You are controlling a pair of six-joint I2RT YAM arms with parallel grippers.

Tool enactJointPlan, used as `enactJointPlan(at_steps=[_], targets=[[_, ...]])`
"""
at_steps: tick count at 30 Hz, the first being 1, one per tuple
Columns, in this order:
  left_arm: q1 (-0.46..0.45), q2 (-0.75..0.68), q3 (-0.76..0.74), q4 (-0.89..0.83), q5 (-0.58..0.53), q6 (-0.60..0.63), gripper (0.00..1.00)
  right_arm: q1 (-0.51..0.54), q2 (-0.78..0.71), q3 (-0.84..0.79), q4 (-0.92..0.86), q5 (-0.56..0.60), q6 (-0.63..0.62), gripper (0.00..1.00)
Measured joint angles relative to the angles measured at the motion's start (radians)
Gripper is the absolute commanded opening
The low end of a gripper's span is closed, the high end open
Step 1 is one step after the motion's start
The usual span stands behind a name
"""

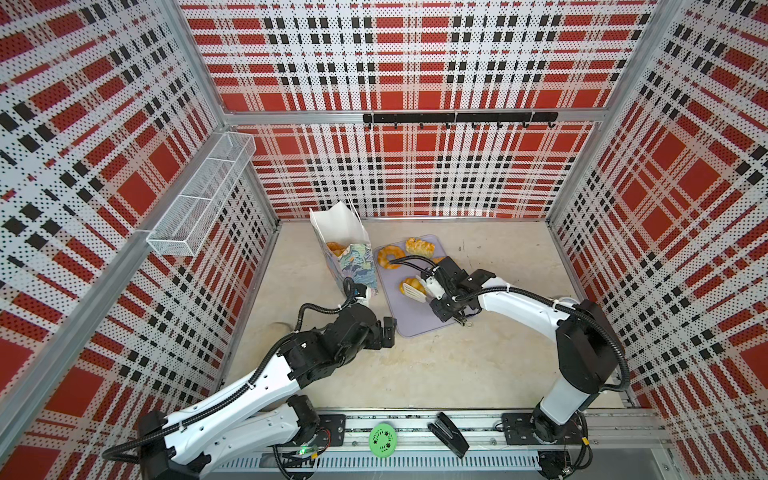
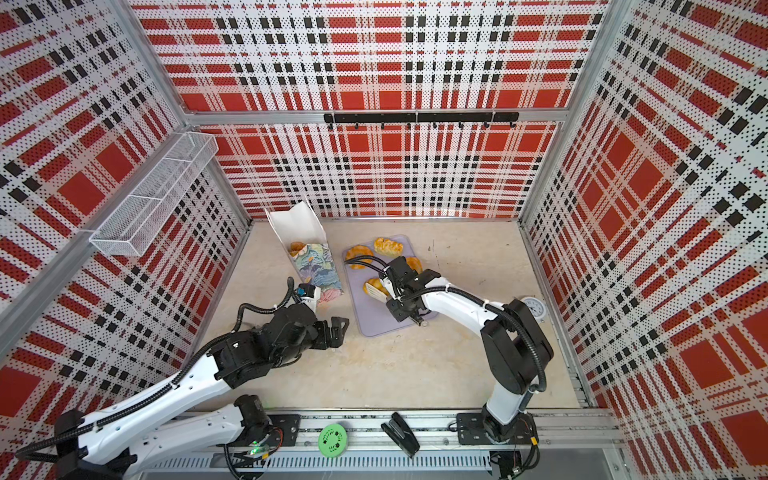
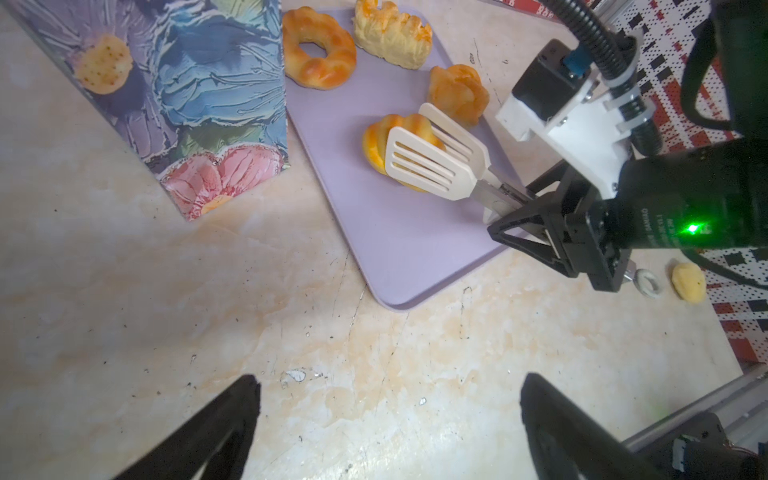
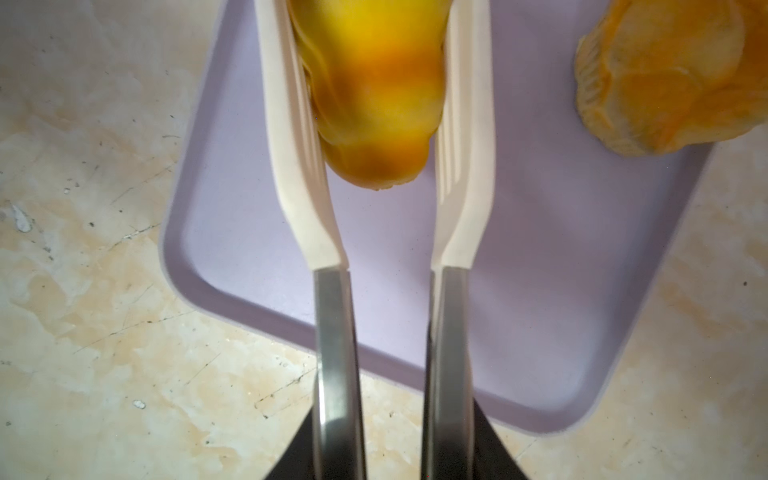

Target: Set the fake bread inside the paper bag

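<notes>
Two arms reach in from the near rail. Right arm low over lilac tray [image 3: 399,249]; right tool [image 3: 528,203] clamped on tongs [image 3: 424,166], whose slotted blades pinch a croissant [image 3: 376,141] mid-tray. Left arm bent, left tool [image 3: 388,382] empty, jaws spread wide above bare tabletop [image 1: 415,374]. Paper bag [image 1: 340,224] stands just beside tray's left edge, mouth open, pastries [image 1: 334,248] inside. Ring doughnut [image 3: 318,50] and braided piece [image 3: 390,37] at tray's far edge.

Marbled tabletop [image 1: 415,374], lilac tray [image 1: 409,318], floral paper bag [image 1: 356,258]
</notes>
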Motion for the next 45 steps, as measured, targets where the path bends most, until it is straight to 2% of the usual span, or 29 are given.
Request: enactJointPlan(at_steps=[6, 24, 36, 45], targets=[[0.03, 0.009, 0.037, -0.012, 0.045, 0.04, 0.99, 0.0, -0.042, 0.0, 0.0, -0.018, 0.018, 0.38], [0.11, 0.031, 0.169, -0.053, 0.074, 0.132, 0.99, -0.001, -0.121, 0.003, 0.005, -0.047, 0.037, 0.38], [0.149, 0.054, 0.282, -0.108, 0.089, 0.173, 0.99, -0.001, -0.161, 0.077, -0.002, -0.068, 0.04, 0.38], [0.185, 0.056, 0.304, -0.129, 0.095, 0.192, 0.99, -0.001, -0.172, 0.125, -0.003, -0.087, 0.044, 0.39]])
